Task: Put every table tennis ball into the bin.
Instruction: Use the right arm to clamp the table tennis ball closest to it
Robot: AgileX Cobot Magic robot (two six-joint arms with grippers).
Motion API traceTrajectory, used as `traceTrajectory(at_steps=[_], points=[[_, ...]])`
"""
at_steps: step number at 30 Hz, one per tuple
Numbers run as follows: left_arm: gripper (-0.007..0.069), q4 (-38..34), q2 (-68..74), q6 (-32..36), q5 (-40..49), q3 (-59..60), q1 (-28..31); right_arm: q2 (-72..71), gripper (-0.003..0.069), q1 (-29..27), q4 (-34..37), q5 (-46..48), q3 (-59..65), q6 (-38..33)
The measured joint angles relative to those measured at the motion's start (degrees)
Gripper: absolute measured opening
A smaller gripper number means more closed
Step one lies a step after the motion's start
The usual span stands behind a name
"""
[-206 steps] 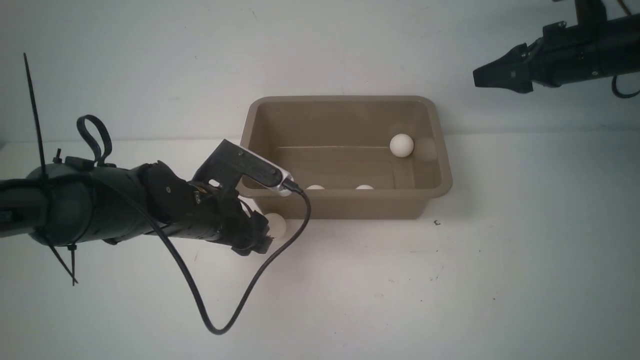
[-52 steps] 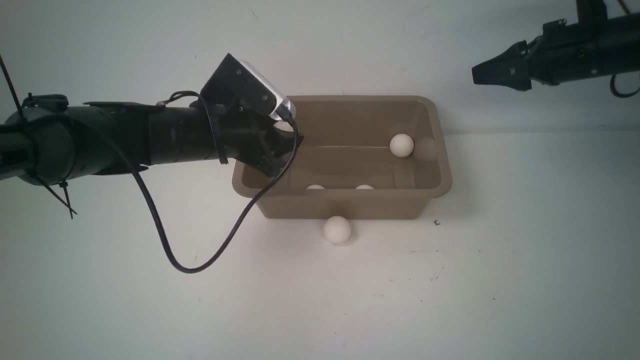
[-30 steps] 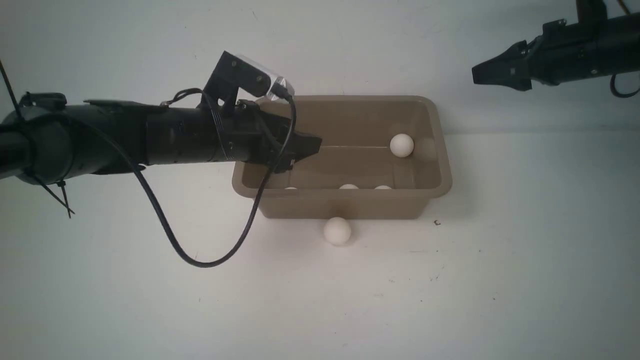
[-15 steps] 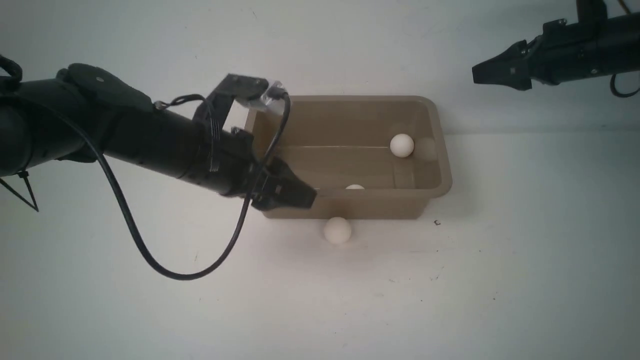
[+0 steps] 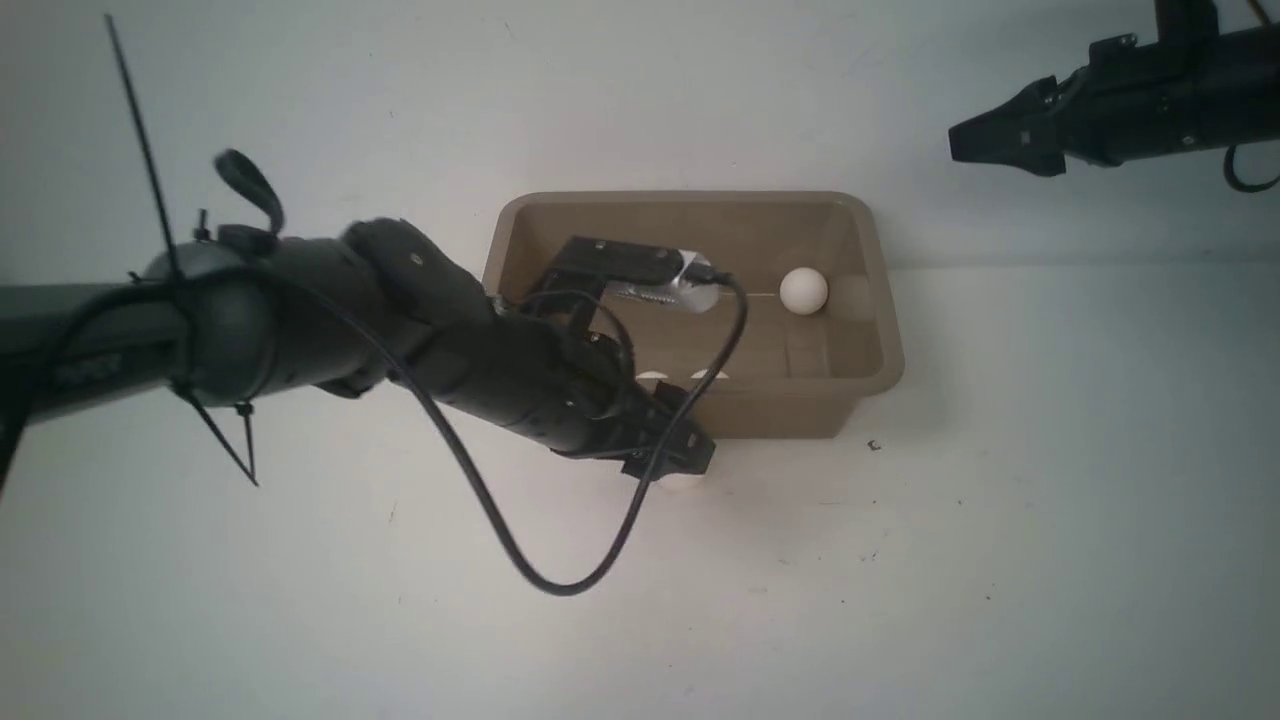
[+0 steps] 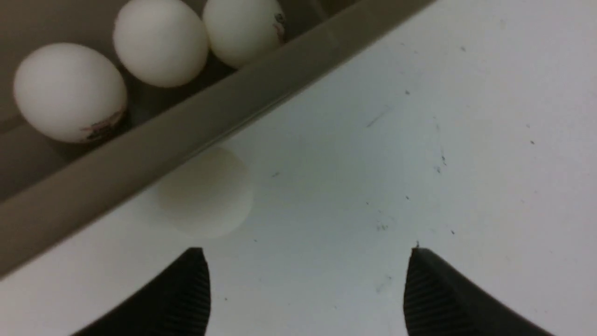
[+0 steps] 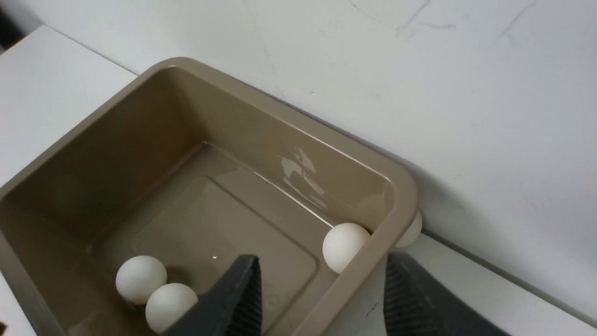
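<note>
Now the left arm has swung down from over the bin to the table in front of its near wall, so the next pick is starting (several balls already lie inside). The left gripper, wide and empty, hovers by the loose ball, matte white, just beside that wall. The right gripper is parked high, narrowly parted and empty.
</note>
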Motion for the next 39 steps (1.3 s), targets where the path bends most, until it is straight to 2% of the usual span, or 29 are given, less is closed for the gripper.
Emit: traceTrajectory(at_steps=[6, 13, 21, 30, 39], points=[[0.05, -0.9, 3.2, -2.9, -5.1, 0.0, -0.3, 0.0, 0.0332, 0.0, 0.0, -0.3, 0.0, 0.0], [0.0494, -7.7, 6.5, -3.5, -9.4, 0.0, -0.7, 0.0, 0.0332, 0.0, 0.1, -0.4, 0.0, -0.1], [0.0478, -15.2, 6.6, 3.5, -15.5, 0.0, -5.0, 0.0, 0.0332, 0.0, 1.0, -0.6, 0.0, -0.6], [0.0478, -17.4, 6.6, 4.5, -16.8, 0.0, -5.6, 0.0, 0.0332, 0.0, 1.7, -0.7, 0.0, -1.3], [0.0478, -17.2, 6.6, 4.9, -12.3, 0.0, -5.8, 0.0, 0.0332, 0.0, 1.9, -0.5, 0.0, -1.0]])
